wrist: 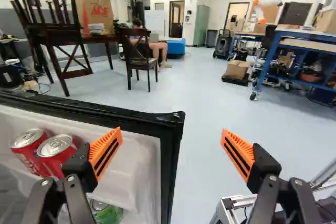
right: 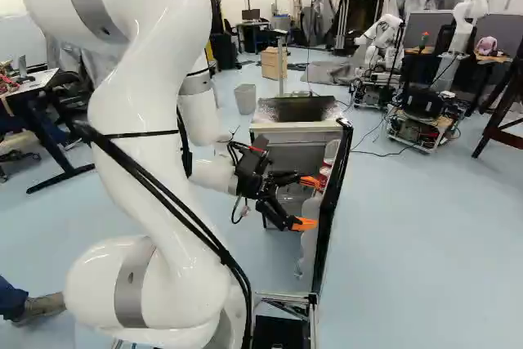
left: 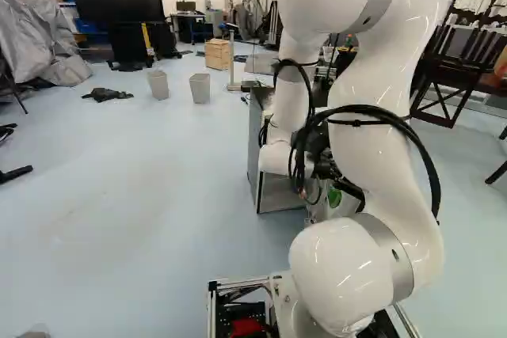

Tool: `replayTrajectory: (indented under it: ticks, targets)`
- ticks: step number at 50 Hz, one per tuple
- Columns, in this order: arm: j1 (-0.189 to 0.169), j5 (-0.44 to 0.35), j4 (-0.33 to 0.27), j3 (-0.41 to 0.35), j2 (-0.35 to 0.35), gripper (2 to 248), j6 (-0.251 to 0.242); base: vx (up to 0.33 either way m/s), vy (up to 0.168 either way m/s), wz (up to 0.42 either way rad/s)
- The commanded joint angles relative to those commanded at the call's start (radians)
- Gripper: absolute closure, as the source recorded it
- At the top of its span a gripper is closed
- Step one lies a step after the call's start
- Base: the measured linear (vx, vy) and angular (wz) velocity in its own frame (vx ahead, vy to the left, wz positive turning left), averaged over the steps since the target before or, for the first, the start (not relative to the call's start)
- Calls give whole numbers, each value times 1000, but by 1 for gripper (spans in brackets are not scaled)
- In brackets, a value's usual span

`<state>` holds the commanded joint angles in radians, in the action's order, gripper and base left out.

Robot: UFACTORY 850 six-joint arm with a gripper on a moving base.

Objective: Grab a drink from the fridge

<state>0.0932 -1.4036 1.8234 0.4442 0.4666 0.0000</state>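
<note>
The black gripper with two orange-padded fingers (wrist: 172,132) was at the open fridge door, white inside with a black rim (wrist: 170,169). Its fingers were wide apart, with nothing held in them. The drinks were in the door: two red metal cans with silver tops (wrist: 55,165) side by side on the upper shelf, and a green can (wrist: 107,214) lower down.

The red cans were not between the fingers. They were off to one side, just past the finger that was farther from the robot's base. The end of the door, its black rim, was in the gap instead. So the gripper likely had to slide away from the base, toward the grey box of the fridge (right: 294,131), before it reached in.

The red cans stood up tall, and the fingers were spread sideways, so they could fit around one can. The nearer red can looked like the easy one. The far finger might have bumped it, or the rim might have got pinched.
</note>
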Motion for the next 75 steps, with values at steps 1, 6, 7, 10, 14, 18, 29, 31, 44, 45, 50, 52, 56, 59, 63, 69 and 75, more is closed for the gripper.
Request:
replayTrajectory:
  ticks: [1, 6, 7, 10, 14, 18, 29, 31, 44, 45, 50, 52, 56, 59, 63, 69, 75]
  targets:
    - [-7, 0, 0, 3, 1, 3, 0, 0, 0, 0]
    - [-44, 0, 1, 21, 4, 3, 0, 0, 0, 0]
    - [-54, 0, 1, 26, 6, 3, 0, 0, 0, 0]
    - [-74, 0, 1, 36, 8, 3, 0, 0, 0, 0]
    - [-104, 0, 1, 52, 12, 3, 0, 0, 0, 0]
    - [-133, 0, 1, 69, 16, 3, 0, 0, 0, 0]
    - [-211, 0, 1, 116, 30, 3, 0, 0, 0, 0]
    - [-225, 0, 1, 125, 33, 3, 0, 0, 0, 0]
    - [-310, 0, 1, 192, 55, 3, 0, 0, 0, 0]
    - [-315, 0, 1, 197, 57, 3, 0, 0, 0, 0]
    - [-346, 0, 1, 225, 67, 3, 0, 0, 0, 0]
    - [-357, 0, 1, 236, 71, 3, 0, 0, 0, 0]
    - [-380, 0, 1, 259, 79, 3, 0, 0, 0, 0]
    - [-397, 0, 1, 276, 86, 3, 0, 0, 0, 0]
    - [-419, 0, 1, 299, 95, 3, 0, 0, 0, 0]
    - [-452, 0, 1, 334, 109, 3, 0, 0, 0, 0]
    - [-482, 0, 1, 369, 124, 3, 0, 0, 0, 0]
